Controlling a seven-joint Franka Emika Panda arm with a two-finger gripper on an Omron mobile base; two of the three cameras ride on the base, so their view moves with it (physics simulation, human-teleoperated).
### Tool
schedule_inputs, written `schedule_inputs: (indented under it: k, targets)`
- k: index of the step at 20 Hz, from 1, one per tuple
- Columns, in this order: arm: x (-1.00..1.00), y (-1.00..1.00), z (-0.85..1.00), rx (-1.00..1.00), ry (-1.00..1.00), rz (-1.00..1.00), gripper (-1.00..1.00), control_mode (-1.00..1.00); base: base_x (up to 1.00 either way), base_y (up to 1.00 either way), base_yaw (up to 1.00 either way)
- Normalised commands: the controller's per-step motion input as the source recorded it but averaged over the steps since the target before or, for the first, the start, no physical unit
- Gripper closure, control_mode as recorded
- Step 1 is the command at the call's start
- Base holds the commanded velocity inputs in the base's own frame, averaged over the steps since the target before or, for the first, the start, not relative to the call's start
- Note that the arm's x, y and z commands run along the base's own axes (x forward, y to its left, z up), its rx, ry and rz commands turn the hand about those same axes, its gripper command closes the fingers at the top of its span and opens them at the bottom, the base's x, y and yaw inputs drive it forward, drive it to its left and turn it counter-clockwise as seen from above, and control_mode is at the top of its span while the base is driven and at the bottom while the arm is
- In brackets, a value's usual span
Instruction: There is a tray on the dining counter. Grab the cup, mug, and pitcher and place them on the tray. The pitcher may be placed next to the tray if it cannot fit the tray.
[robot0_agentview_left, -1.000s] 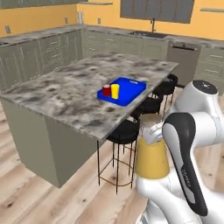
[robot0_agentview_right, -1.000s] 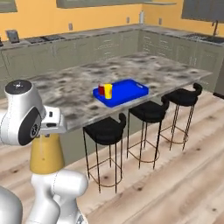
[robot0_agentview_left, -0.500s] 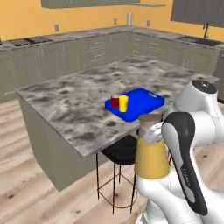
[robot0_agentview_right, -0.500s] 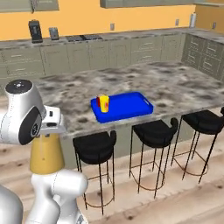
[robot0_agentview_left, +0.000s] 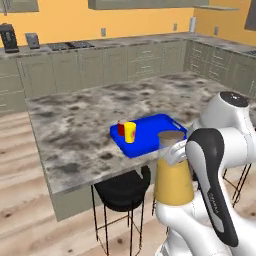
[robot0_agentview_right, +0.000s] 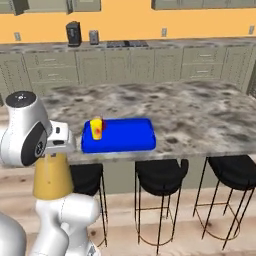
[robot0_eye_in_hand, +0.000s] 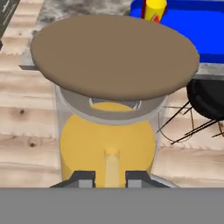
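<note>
On the bench (robot0_agentview_left: 75, 125), stone-topped island: blue tray (robot0_agentview_left: 152, 135) near the front edge, bearing yellow cup (robot0_agentview_left: 130, 132) and red mug (robot0_agentview_left: 121, 127) side by side at one end. Off the bench, above the wood floor (robot0_agentview_left: 30, 215): pitcher (robot0_agentview_left: 173, 175), upright, brown lid (robot0_eye_in_hand: 113, 54) on, jaws (robot0_eye_in_hand: 111, 177) clamped on it. Black stools (robot0_agentview_right: 160, 175) beneath the overhang.

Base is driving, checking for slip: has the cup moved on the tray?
No. The cup still stands at the tray's left end beside the mug; the view shifted.
</note>
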Motion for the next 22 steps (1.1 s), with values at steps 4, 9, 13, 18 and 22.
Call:
schedule_inputs:
  k: [4,9,13,18,22]
  targets:
    - [0.0,0.0,0.0,0.0,0.0,0.0,1.0,1.0,0.94,-1.0,0.24]
    - [0.0,0.0,0.0,0.0,0.0,0.0,1.0,1.0,0.84,-0.82,0.08]
    - [0.0,0.0,0.0,0.0,0.0,0.0,1.0,1.0,0.61,-0.29,0.0]
    - [0.0,0.0,0.0,0.0,0.0,0.0,1.0,1.0,0.69,-0.09,0.1]
    - [0.0,0.0,0.0,0.0,0.0,0.0,1.0,1.0,0.57,-0.17,0.18]
